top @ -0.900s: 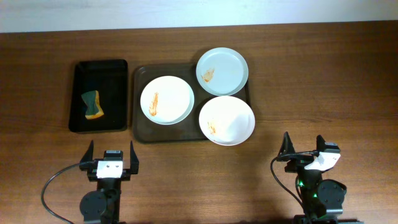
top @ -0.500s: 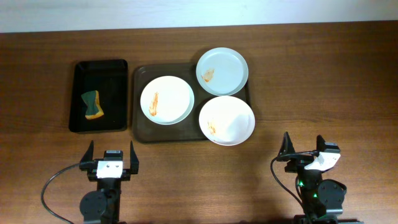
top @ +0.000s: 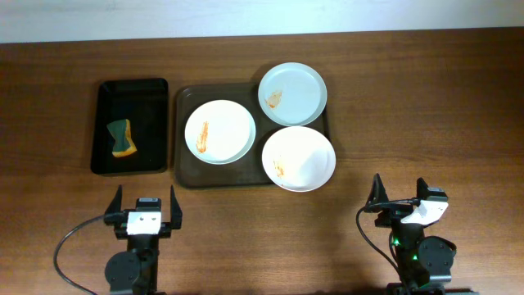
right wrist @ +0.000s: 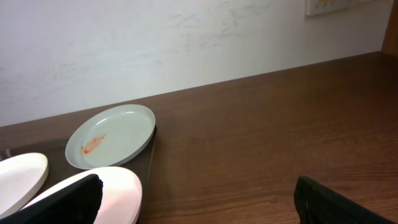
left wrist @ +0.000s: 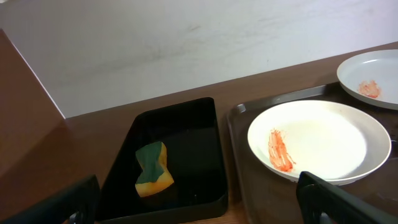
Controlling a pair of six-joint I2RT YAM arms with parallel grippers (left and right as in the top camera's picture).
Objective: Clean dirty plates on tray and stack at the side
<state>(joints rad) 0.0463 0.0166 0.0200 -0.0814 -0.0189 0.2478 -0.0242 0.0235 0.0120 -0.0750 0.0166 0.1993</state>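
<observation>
The brown tray [top: 183,168] holds three plates with orange smears. A white plate [top: 219,132] lies at its left and shows in the left wrist view [left wrist: 320,140]. A white plate [top: 299,158] overhangs the tray's front right corner. The pale blue-green plate [top: 292,94] sits at the back right, over the rim, and shows in the right wrist view [right wrist: 112,135]. My left gripper [top: 146,204] is open and empty near the front edge, short of the tray. My right gripper [top: 399,192] is open and empty, right of the tray.
A smaller black tray [top: 151,90] stands left of the brown tray and holds a green and yellow sponge [top: 123,138], also in the left wrist view [left wrist: 153,169]. Bare wooden table [top: 426,106] stretches right of the plates. A white wall runs along the far edge.
</observation>
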